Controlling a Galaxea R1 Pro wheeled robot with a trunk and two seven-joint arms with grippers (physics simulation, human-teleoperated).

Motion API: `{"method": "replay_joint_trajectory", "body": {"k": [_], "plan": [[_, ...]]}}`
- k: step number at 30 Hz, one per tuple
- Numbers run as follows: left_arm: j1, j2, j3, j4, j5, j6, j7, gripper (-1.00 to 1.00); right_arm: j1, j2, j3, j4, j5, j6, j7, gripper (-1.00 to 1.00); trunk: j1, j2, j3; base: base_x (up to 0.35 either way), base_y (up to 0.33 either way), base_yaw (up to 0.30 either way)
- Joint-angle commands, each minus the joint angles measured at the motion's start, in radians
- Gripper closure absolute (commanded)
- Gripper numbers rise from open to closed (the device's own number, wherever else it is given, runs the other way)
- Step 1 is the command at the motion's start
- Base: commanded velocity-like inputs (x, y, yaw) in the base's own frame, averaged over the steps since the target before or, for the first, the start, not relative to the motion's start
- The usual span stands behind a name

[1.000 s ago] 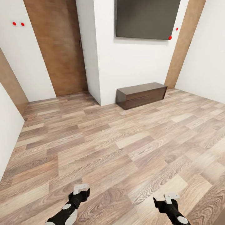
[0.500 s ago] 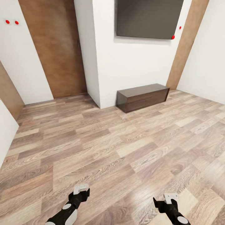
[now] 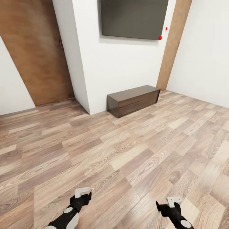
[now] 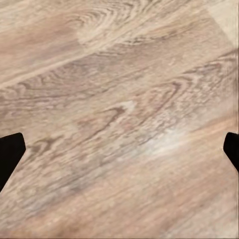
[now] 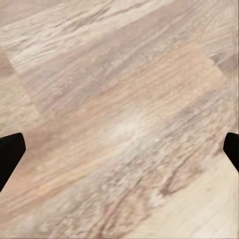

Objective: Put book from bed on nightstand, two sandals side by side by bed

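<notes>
Where planks (image 3: 127, 149) run brown-grey: white walls (image 3: 127, 66).

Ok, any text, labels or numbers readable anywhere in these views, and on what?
None readable.
The dark wall screen is blank.
The low brown cabinet has plain drawer fronts.
The brown door carries no sign.
The red dots by the screen are plain marks, no lettering.
Both wrist views show bare wood floor.

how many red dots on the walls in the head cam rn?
2. Both sit by the dark wall panel: the larger red dot at its lower right corner, the smaller red dot just up and right of that. More may lie outside the frame.
</notes>
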Motion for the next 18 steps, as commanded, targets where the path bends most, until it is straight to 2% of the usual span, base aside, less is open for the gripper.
{"method": "replay_joint_trajectory", "body": {"k": [1,18], "plan": [[0.0,0.001,-0.009,0.0,0.008,-0.004,0.005,-1.0,-0.001,-0.001,0.006,0.001,-0.01,-0.004,-0.001,-1.0,0.0,0.0,-0.001,0.332,0.006,-0.271],[0.0,0.001,-0.009,0.003,0.007,-0.003,0.005,-1.0,-0.001,-0.001,0.006,0.002,-0.016,-0.004,-0.004,-1.0,0.0,0.0,-0.001,0.332,0.001,-0.239]]}}
